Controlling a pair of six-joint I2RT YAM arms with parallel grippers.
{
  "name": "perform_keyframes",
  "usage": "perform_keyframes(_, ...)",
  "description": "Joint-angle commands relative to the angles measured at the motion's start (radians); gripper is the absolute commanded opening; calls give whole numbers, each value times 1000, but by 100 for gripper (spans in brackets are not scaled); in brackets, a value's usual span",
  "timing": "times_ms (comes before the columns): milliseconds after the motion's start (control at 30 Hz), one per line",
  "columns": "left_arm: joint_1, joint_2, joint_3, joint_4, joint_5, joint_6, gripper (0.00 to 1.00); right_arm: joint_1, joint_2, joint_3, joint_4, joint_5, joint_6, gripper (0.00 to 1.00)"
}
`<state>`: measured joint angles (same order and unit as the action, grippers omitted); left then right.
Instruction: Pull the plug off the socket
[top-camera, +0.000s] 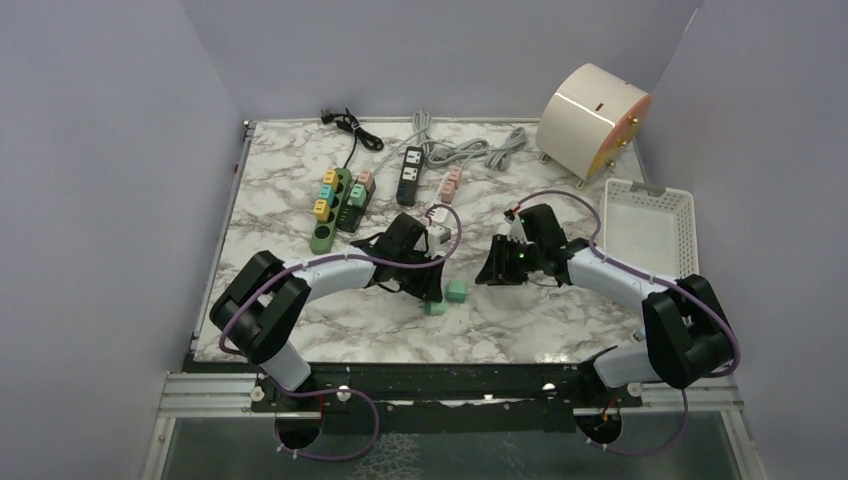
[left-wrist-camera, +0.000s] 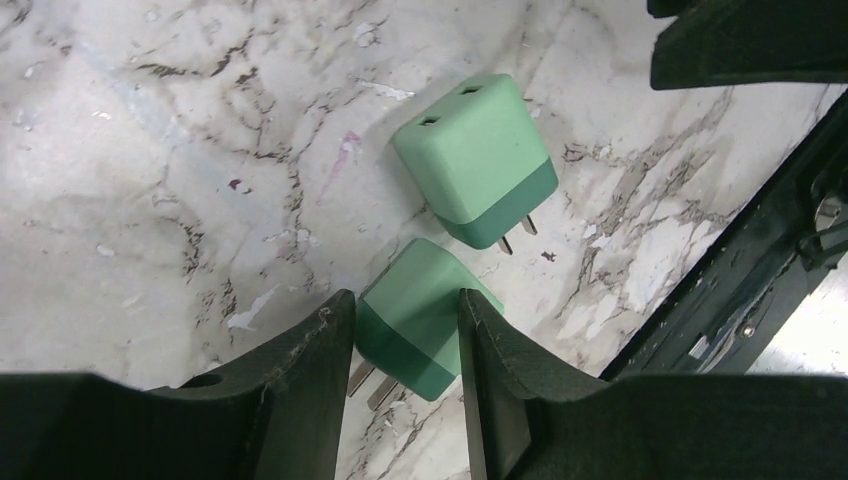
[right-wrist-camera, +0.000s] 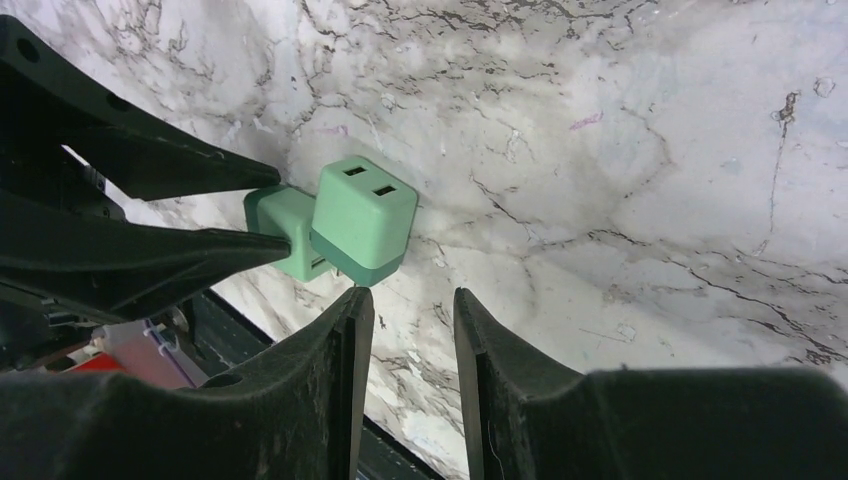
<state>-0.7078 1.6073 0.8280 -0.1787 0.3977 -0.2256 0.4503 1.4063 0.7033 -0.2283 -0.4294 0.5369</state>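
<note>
Marble table (top-camera: 300, 190), green plugs (left-wrist-camera: 478, 160) (perhaps touching)

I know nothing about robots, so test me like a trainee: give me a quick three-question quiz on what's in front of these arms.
1. True or false: one green plug is plugged into the other plug.
2. What does the left hand straddle? A: a green plug. B: a grey cable. C: nothing.
3. Fill in: the right hand is open and holds ____.

Key:
1. False: they lie apart, with both sets of prongs bare.
2. A.
3. Nothing.
</note>
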Motion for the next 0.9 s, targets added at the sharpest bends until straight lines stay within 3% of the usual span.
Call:
perform_keyframes(0,42,30,-74,-155,-258,-70,43,2,-17,13,-37,29,-20,41)
perform_keyframes(300,251,45,-101,-71,-203,-319,39,3,-1,-13,41,-35,2,41)
perform_keyframes(567,282,81,-91,28,-105,-543,31,25,61,-30,125,-107,17,40)
perform_keyframes(867,283,22,-184,96,-116,-735,28,88,140,-36,224,-100,64,38)
